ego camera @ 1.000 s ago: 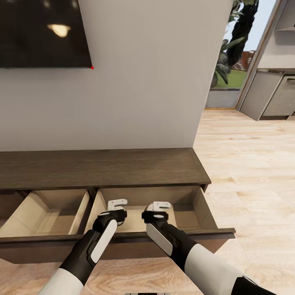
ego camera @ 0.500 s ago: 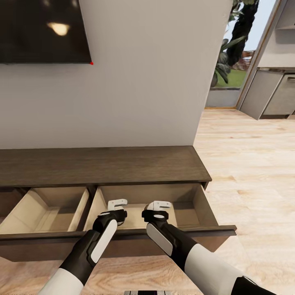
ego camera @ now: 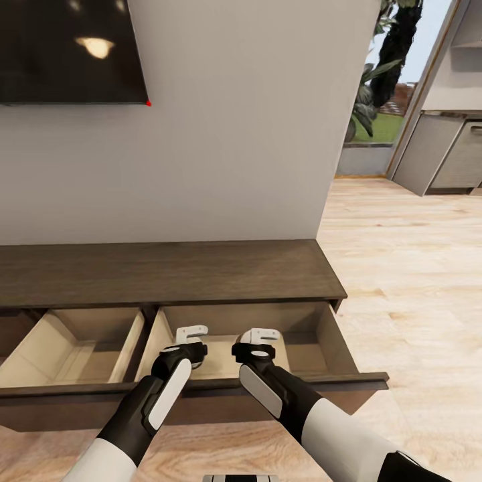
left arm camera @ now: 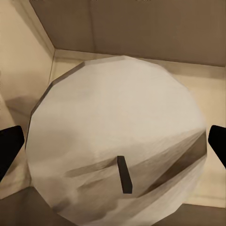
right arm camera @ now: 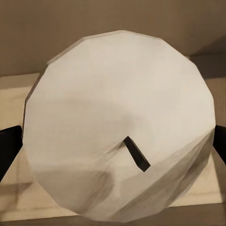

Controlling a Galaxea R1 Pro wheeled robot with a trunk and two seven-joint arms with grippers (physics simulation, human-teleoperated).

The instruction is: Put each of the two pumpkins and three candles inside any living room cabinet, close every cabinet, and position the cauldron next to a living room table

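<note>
The cabinet (ego camera: 167, 271) runs along the foot of the pale wall (ego camera: 227, 134), its dark-brown flat top bare in the part in view, and it is the reference for all that follows. Two of its drawers stand pulled out toward the robot: the right-hand drawer (ego camera: 304, 345), nearest the cabinet's free end, and the left-hand drawer (ego camera: 73, 348) beside it, both showing light beige insides. Above the cabinet's left part a dark screen (ego camera: 67, 50) hangs on the wall. Beyond the cabinet's right end, light wood flooring (ego camera: 402, 268) stretches to a window with foliage (ego camera: 381, 73) and grey kitchen units (ego camera: 445, 157). Both arms reach over the front edge of the right-hand drawer. The left gripper (ego camera: 192, 333) hangs over the left part of that drawer; its wrist view shows a pale candle (left arm camera: 117, 141) with a short dark wick sitting between the dark fingertips (left arm camera: 9, 148), fingers closed against its sides, above the drawer floor. The right gripper (ego camera: 261, 335) hangs just beside it over the drawer's middle, likewise clamped on a second candle (right arm camera: 117, 127), fingertips (right arm camera: 9, 146) showing at either flank.
</note>
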